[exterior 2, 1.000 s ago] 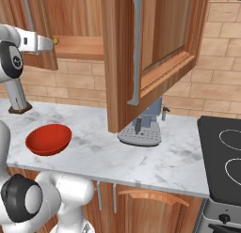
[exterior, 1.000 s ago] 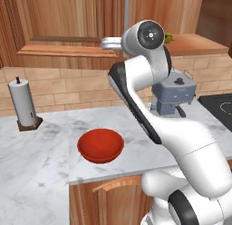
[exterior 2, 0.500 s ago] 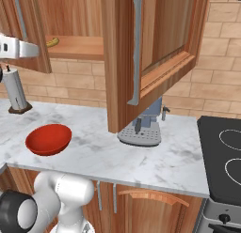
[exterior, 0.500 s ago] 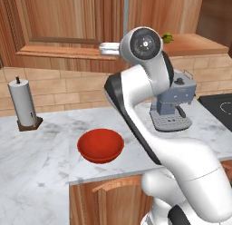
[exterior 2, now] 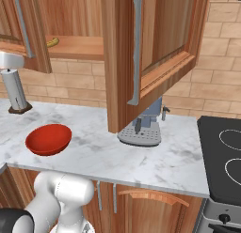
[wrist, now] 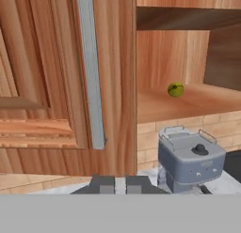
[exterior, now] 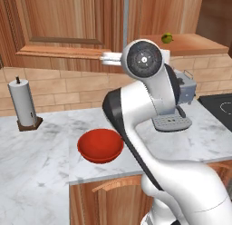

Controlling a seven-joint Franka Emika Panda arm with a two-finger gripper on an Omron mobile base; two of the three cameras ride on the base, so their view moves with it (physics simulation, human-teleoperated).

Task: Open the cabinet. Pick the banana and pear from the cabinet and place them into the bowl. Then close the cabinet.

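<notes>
Hand (wrist: pixel 120 182) shut before open cabinet (wrist: pixel 56 77), pear (wrist: pixel 175 89) inside

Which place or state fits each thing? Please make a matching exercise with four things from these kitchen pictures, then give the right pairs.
Things:
1. pear
2. banana
3. bowl
4. paper towel roll

Places or states:
A. stands upright near the brick wall
B. lies at the left end of the cabinet shelf
C. sits empty on the marble counter
D. rests on the shelf above the coffee machine

Pairs: 1-D, 2-B, 3-C, 4-A
</notes>
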